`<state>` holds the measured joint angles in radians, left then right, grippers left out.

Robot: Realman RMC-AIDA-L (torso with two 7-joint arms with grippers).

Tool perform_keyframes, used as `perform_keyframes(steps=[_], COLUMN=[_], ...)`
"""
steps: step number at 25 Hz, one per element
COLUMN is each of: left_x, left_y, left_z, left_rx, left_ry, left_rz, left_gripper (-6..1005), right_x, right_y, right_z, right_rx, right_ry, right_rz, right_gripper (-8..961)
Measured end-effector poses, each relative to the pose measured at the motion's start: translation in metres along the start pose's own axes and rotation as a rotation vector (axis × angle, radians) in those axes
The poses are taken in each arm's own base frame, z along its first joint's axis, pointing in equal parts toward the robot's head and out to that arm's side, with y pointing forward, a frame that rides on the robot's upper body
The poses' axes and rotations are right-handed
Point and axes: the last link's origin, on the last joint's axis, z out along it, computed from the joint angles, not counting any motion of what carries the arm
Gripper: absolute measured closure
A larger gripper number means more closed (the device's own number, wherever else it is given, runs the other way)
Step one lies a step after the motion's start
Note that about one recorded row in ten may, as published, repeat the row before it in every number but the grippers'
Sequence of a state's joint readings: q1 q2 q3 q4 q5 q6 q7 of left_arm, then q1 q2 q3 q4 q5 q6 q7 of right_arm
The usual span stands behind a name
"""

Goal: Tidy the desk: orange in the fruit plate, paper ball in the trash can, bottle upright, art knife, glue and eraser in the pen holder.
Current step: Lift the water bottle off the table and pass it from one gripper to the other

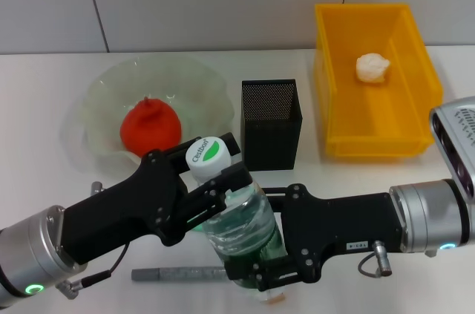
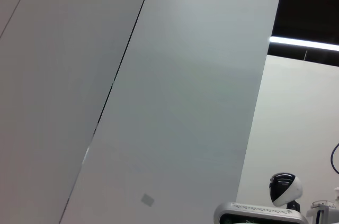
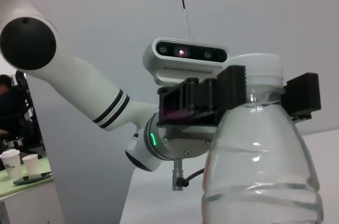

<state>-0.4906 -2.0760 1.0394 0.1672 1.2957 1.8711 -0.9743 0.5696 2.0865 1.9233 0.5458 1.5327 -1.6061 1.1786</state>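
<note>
A: Where is the left gripper (image 1: 217, 175) working right now?

B: It is reaching in from the robot's left at the near edge of the white desk (image 1: 349, 177), and its black fingers are clamped around the neck of the clear plastic water bottle with a white cap and green label (image 1: 239, 217). In the right wrist view the same fingers (image 3: 229, 83) are pressing either side of the neck just under the cap.

A: And the right gripper (image 1: 261, 268)?

B: It is coming in from the robot's right, lower down — its fingers are closed around the base of the bottle. So the bottle is being held between both arms, standing nearly upright, leaning slightly toward the left.

A: What is lying close by?

B: A grey, slim art knife (image 1: 178, 275) is lying flat on the desk just beside the bottle's base, under the left arm.

A: Farther out?

B: The black mesh pen holder (image 1: 271, 125) is standing just behind the bottle. To its left, the round orange fruit (image 1: 151, 127) is sitting in the translucent, wavy-edged glass fruit plate (image 1: 100, 99). To the right of the holder, the crumpled white paper ball (image 1: 372, 67) is lying inside the yellow plastic bin (image 1: 380, 125) — near its back wall.
</note>
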Motion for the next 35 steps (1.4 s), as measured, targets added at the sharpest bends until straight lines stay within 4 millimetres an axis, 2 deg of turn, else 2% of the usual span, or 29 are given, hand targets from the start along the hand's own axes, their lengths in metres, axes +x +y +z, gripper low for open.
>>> perform_keyframes(steps=[25, 35], left_x=[0.004, 0.007], left_y=[0.000, -0.002], left_z=[-0.002, -0.001], left_rx=[-0.028, -0.032], left_ry=[-0.020, -0.028], left_rz=[0.020, 0.033], left_gripper=[555, 556], right_x=[0.002, -0.001], right_y=[0.001, 0.010], right_z=[-0.009, -0.016], right_rx=[0.037, 0.009], right_ry=[-0.037, -0.060], right_rz=[0.036, 0.020], right_gripper=[155, 156])
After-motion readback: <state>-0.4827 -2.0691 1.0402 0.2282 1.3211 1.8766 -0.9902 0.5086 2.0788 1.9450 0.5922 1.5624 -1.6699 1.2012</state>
